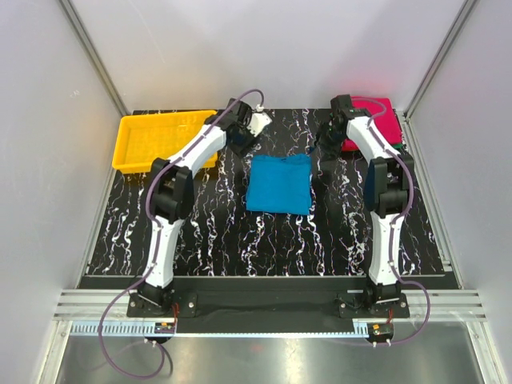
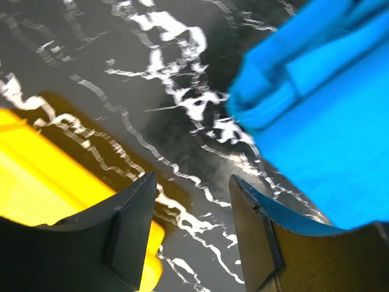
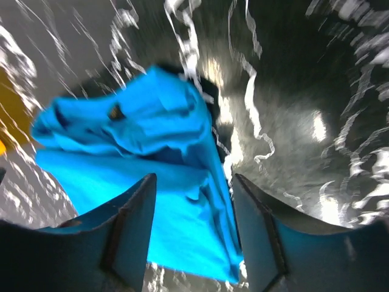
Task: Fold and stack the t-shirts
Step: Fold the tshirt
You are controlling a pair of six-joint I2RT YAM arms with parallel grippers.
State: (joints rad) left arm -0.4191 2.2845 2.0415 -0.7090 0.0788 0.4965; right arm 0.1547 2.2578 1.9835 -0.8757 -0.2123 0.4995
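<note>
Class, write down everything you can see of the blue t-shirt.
The blue t-shirt is soft teal-blue cloth, folded into a rough rectangle, with rumpled, bunched layers along its far edge. It lies flat near the middle of the black, white-veined table. Nothing lies on it.

Gap btwn tray (image 1: 160, 138) & shirt (image 1: 279, 184) seems passable.

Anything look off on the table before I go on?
Only the teal-blue shirt: its far edge is bunched and lumpy in both wrist views, not folded flat.
</note>
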